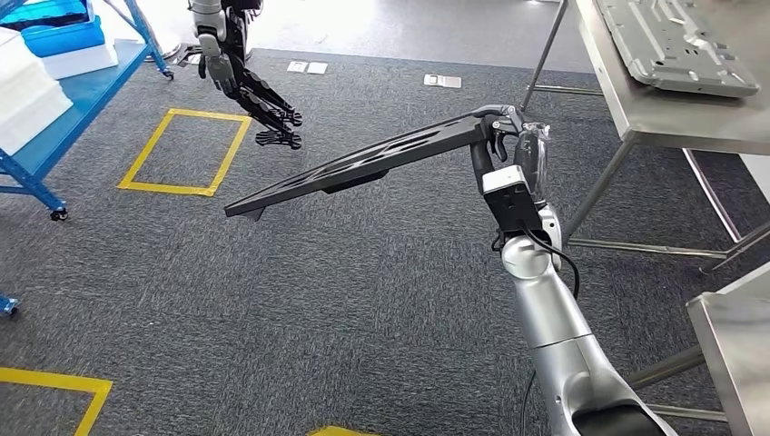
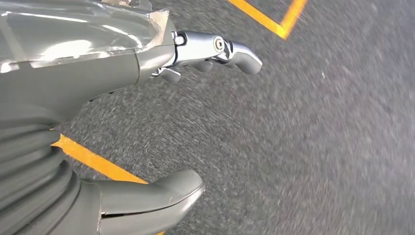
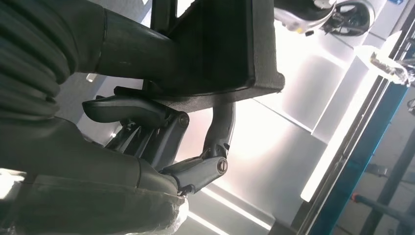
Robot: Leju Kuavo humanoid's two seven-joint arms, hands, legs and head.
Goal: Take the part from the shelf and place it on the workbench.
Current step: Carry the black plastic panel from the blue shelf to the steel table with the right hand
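Observation:
A long flat black part (image 1: 363, 163) hangs in the air over the grey carpet, tilted with its far end lower. My right hand (image 1: 513, 136) grips its upper end; in the right wrist view the fingers (image 3: 215, 142) curl under the black part (image 3: 220, 49). The steel workbench (image 1: 672, 113) stands just right of that hand, with a silver metal panel (image 1: 676, 41) lying on it. My left hand (image 2: 147, 122) hangs over the carpet with thumb and fingers apart, holding nothing. The blue shelf (image 1: 64, 100) stands at the far left.
Another humanoid robot (image 1: 241, 73) stands on the carpet at the back left. Yellow tape squares (image 1: 182, 150) mark the floor. White foam blocks and a blue bin (image 1: 64, 36) lie on the shelf. A second steel table corner (image 1: 735, 345) sits at the lower right.

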